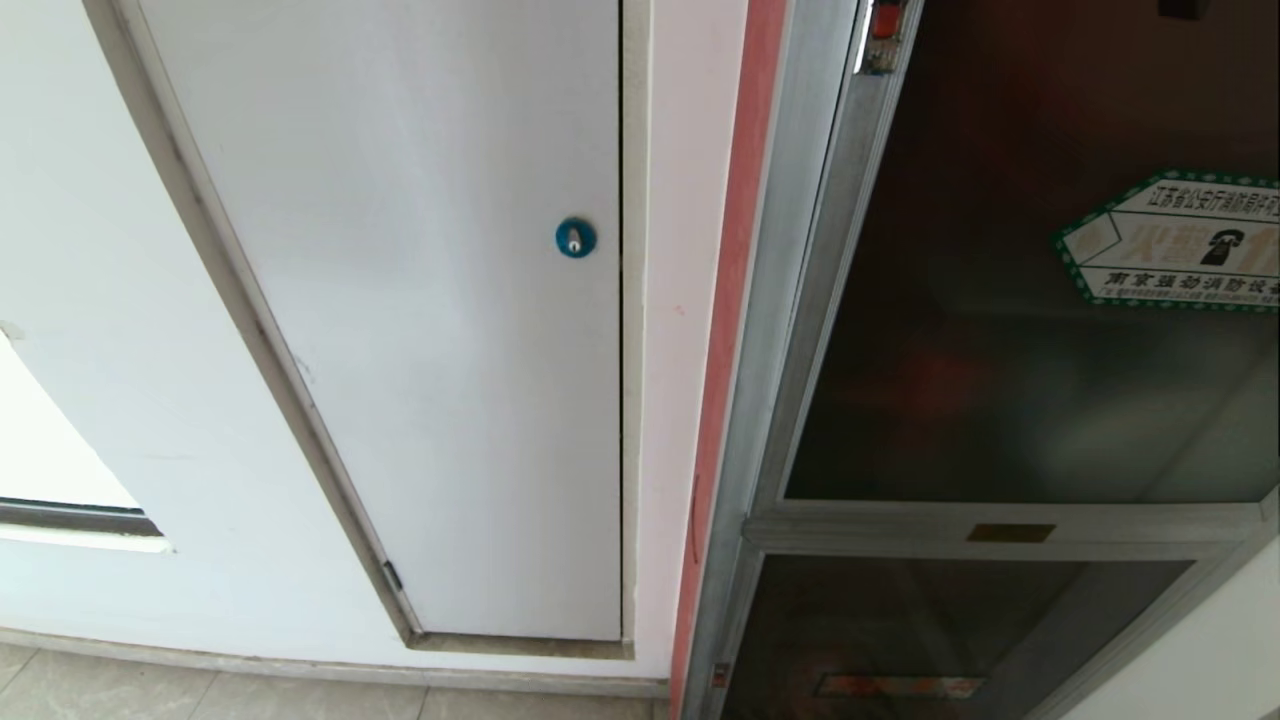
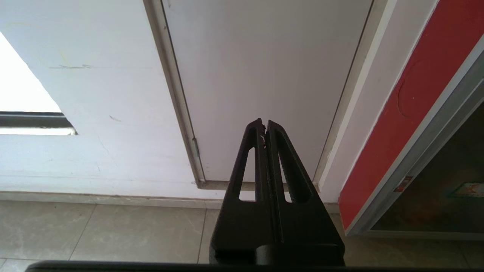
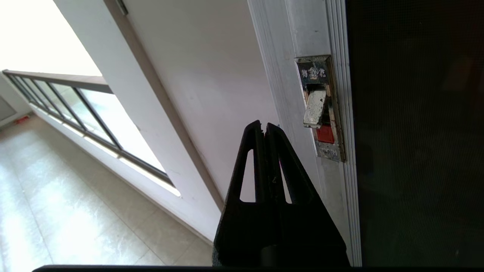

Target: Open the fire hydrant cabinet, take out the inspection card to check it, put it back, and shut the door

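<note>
My closed right pincer (image 3: pixel 264 126) hangs near the red latch (image 3: pixel 320 109) on the smoked-glass, aluminium-framed door (image 1: pixel 1010 300). Dark glass hides the interior; the hexagonal sticker (image 1: pixel 1175 240) is cut off.

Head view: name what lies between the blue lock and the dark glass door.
White wall, a red strip, then the silver frame separate the lock from the door.

door (image 1: pixel 1030 300) cut by right edge, sticker (image 1: pixel 1175 240) partly cropped

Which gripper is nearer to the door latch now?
Right. The right gripper, shut, is just beside the latch. The left gripper, shut, points low at the white door, away from it.
</note>
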`<state>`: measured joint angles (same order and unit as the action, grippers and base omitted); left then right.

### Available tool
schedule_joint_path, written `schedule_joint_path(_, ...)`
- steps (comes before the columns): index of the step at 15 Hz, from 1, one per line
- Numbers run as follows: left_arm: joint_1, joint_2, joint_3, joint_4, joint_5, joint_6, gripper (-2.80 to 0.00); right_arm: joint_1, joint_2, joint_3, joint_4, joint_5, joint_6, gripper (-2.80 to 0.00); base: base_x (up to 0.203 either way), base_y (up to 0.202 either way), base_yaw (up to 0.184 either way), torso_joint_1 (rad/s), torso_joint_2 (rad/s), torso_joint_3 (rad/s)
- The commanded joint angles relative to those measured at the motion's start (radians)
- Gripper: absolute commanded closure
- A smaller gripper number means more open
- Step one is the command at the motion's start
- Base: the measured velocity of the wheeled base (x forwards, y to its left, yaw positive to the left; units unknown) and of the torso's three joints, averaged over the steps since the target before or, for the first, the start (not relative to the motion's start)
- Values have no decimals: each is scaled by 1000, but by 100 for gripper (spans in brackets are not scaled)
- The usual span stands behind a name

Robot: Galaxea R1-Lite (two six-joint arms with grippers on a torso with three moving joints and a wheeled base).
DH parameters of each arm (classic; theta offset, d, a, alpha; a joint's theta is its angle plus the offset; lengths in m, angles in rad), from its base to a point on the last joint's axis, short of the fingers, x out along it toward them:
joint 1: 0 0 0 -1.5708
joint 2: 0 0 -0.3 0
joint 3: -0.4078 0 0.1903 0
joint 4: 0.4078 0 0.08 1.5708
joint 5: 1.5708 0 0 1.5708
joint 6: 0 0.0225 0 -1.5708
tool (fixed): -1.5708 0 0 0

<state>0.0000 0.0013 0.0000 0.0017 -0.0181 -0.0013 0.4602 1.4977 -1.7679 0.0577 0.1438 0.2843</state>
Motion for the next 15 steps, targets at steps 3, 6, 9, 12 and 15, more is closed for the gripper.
schedule_joint_path(3,0,0,0,0,0,0,0,-6,68,-93,71,2,0,0,0,0,0,0,0,0)
schedule_joint_path(6,0,0,0,0,0,0,0,-6,98,-127,94,2,-5,0,0,0,0,0,0,0)
schedule_joint_path(9,0,0,0,0,0,0,0,-16,105,-130,91,2,-4,0,0,0,0,0,0,0)
schedule_joint_path(12,0,0,0,0,0,0,0,-28,111,-155,98,2,-4,0,0,0,0,0,0,0)
schedule_joint_path(15,0,0,0,0,0,0,0,-37,119,-160,106,2,-4,0,0,0,0,0,0,0)
